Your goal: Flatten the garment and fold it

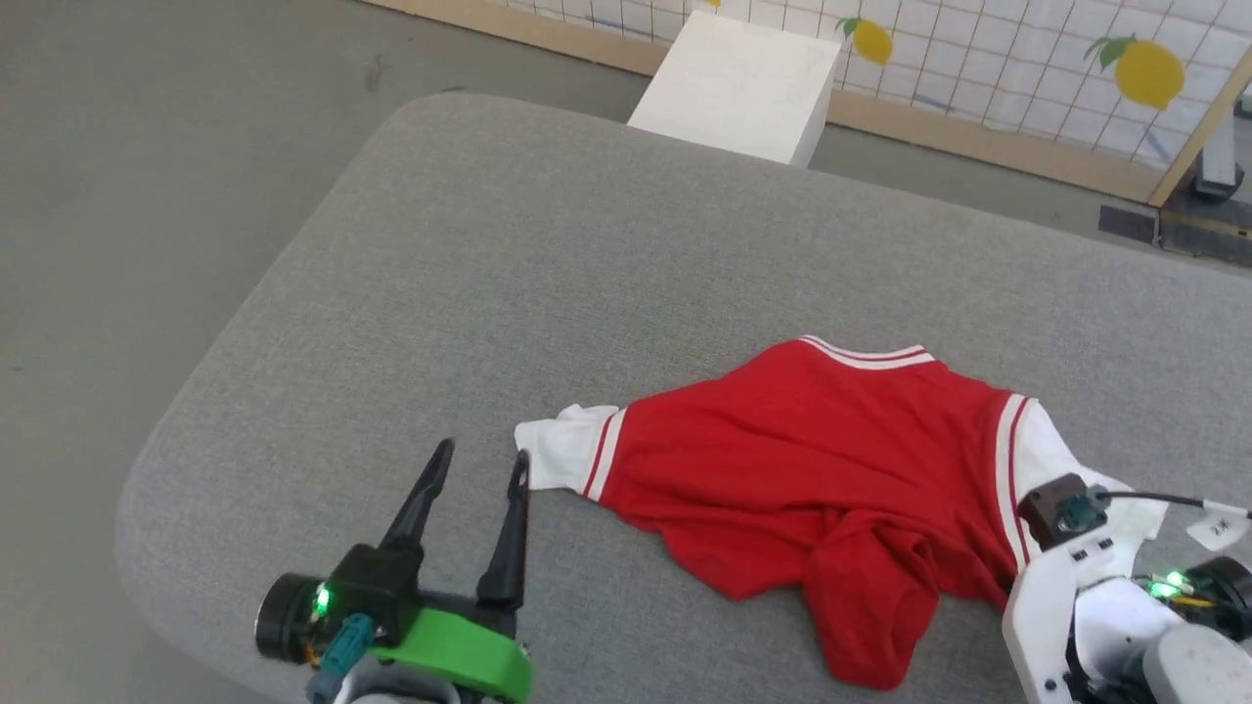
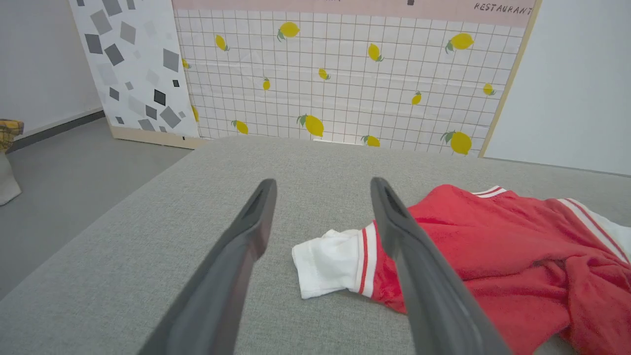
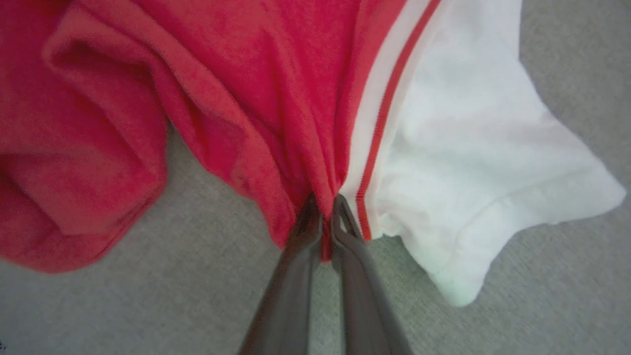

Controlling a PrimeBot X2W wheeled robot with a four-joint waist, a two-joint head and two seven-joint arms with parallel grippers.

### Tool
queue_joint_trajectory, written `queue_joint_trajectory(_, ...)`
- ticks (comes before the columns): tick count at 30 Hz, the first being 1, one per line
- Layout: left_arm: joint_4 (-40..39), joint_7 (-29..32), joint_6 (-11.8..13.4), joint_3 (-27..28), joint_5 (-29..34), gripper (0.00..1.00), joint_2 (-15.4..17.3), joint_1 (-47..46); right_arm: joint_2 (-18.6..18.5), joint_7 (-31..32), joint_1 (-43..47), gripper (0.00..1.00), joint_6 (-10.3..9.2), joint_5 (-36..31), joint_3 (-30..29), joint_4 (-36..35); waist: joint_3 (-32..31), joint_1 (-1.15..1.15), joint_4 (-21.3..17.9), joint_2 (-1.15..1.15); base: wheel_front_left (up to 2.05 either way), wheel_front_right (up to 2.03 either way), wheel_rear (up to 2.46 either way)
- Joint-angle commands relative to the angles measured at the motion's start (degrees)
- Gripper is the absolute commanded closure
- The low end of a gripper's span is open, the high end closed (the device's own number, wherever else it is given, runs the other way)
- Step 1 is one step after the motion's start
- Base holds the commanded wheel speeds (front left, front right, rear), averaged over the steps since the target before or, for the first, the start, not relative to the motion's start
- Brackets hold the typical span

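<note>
We list a grey upholstered surface [image 1: 489, 244] with the red T-shirt [image 1: 802, 440] crumpled on it. Right gripper [image 3: 325, 207]: pinched tight on red fabric beside the striped sleeve seam [image 3: 379, 113]. Left gripper [image 1: 484, 452]: spread wide, empty, near the other white sleeve [image 1: 562, 445].

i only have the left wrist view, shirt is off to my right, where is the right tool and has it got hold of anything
observer: The right tool is shut on the shirt, pinching red cloth right beside the striped seam of the other white sleeve.
operator: is that sleeve lying flat
observer: Mostly. In the right wrist view it spreads out on the grey cushion, and its cuff lies free of the tool.
operator: and the bottom of the shirt
observer: Bunched. In the head view the red hem is folded over in a lump on the side toward the robot, not spread flat.
</note>
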Motion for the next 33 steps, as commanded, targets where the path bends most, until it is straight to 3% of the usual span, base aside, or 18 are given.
queue_joint_trajectory(1,0.6,-0.2,-0.6,0.7,0.9,0.0,-0.2,1.6,-0.8,1.0,3.8,1.0,-0.08,0.4,0.0,0.5,-2.4,0.0,-2.1,0.0,0.0,0.0,0.0)
queue_joint_trajectory(12,2.5,-0.2,-3.7,4.7,1.1,0.0,-1.4,4.4,-7.8,8.1,17.4,1.0,-0.08,2.5,-6.2,-16.4,-8.0,0.0,-7.9,0.0,0.0,0.0,0.0)
queue_joint_trajectory(17,3.7,-0.2,-4.8,5.4,1.3,0.0,-1.9,4.9,-6.7,10.3,24.0,1.0,-0.08,5.5,-6.1,-21.1,-8.1,0.0,-9.0,0.0,0.0,0.0,0.0)
queue_joint_trajectory(18,4.3,-0.2,-5.1,5.3,1.2,0.0,-1.9,4.9,-6.3,9.1,24.4,0.19,-0.08,5.4,-6.1,-21.7,-7.9,0.0,-9.3,0.0,0.0,0.0,0.0)
queue_joint_trajectory(19,5.2,-0.2,-5.4,5.1,1.2,0.0,-2.0,4.9,-5.5,7.7,24.3,0.0,-0.08,5.1,-6.7,-21.9,-7.7,0.0,-9.6,0.0,0.0,0.0,0.0)
queue_joint_trajectory(22,8.1,0.0,-6.3,3.4,0.5,0.0,-2.4,3.9,-3.5,3.1,22.3,0.0,-0.08,4.4,-8.4,-22.9,-6.9,0.0,-10.4,0.0,0.0,0.0,0.0)
queue_joint_trajectory(26,11.3,5.2,-7.4,-0.5,-1.2,0.0,-3.2,0.5,0.4,-3.5,18.5,0.0,-0.08,4.3,-12.4,-24.8,-5.0,0.0,-11.6,0.0,0.0,0.0,0.0)
queue_joint_trajectory(33,14.8,23.8,-7.7,-7.7,-7.3,0.0,-4.3,-8.7,3.0,-12.5,13.6,0.0,-0.08,0.3,-17.9,-26.1,-0.4,0.0,-14.0,0.0,0.0,0.0,0.0)
